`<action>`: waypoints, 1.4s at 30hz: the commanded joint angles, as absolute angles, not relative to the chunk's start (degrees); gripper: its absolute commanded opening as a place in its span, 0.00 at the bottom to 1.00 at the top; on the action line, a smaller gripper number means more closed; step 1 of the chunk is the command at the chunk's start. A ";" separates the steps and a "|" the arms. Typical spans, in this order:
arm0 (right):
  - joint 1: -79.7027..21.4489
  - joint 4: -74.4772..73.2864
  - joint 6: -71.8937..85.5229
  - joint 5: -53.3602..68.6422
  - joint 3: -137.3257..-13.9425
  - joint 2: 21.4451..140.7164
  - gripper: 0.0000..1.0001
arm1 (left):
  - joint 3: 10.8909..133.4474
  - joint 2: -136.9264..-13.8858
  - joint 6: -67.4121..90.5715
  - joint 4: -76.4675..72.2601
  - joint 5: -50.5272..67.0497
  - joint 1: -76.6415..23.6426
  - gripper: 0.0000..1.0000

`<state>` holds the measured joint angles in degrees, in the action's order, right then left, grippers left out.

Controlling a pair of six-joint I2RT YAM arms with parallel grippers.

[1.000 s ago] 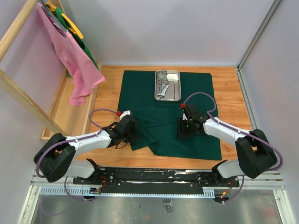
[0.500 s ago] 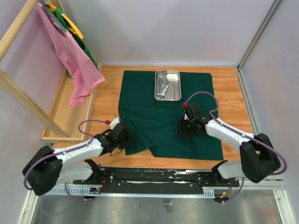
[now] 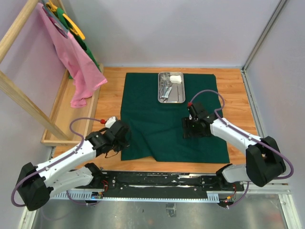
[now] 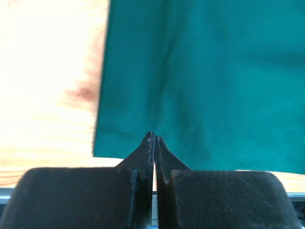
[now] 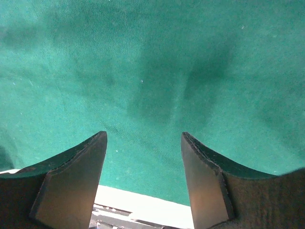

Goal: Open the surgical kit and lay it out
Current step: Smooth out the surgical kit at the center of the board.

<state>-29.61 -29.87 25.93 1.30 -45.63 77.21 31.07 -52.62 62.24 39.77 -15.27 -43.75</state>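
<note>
Green cloth (image 3: 164, 121) lies spread, steel tray (image 3: 171, 88) at its 12 o'clock edge. Left gripper (image 4: 153, 137) pressed together, nothing between, at cloth's 8 o'clock edge. Right gripper (image 5: 143, 137) apart above cloth's 4 o'clock part. Tray contents too small to make out.

Passable across flat cloth (image 3: 162, 121) between left pincer (image 4: 154, 138) and right pincer (image 5: 143, 135). Blocked at far middle by tray (image 3: 177, 95). Hemmed left by rack (image 3: 71, 119) with hanging pink rag (image 3: 76, 67), right by wall (image 3: 276, 86).

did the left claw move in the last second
Yes. The left claw drew left and slightly nearer the camera, away from the tray.
</note>
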 commanded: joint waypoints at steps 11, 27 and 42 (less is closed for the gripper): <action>-25.27 -29.01 25.60 -2.61 -53.76 92.25 0.63 | 55.77 -89.60 50.26 25.74 -19.28 -44.12 0.00; -25.23 -38.24 33.93 -3.24 -38.49 76.63 0.54 | 39.71 -86.58 51.89 20.39 -15.96 -44.29 0.00; -14.77 -37.79 17.58 1.82 -58.05 71.30 0.72 | 57.63 -79.49 36.30 18.32 -10.56 -37.75 0.54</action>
<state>-18.79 -40.56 24.49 -2.44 -52.99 66.89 49.43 -75.77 42.15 19.97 -13.93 -42.11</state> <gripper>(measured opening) 0.702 0.487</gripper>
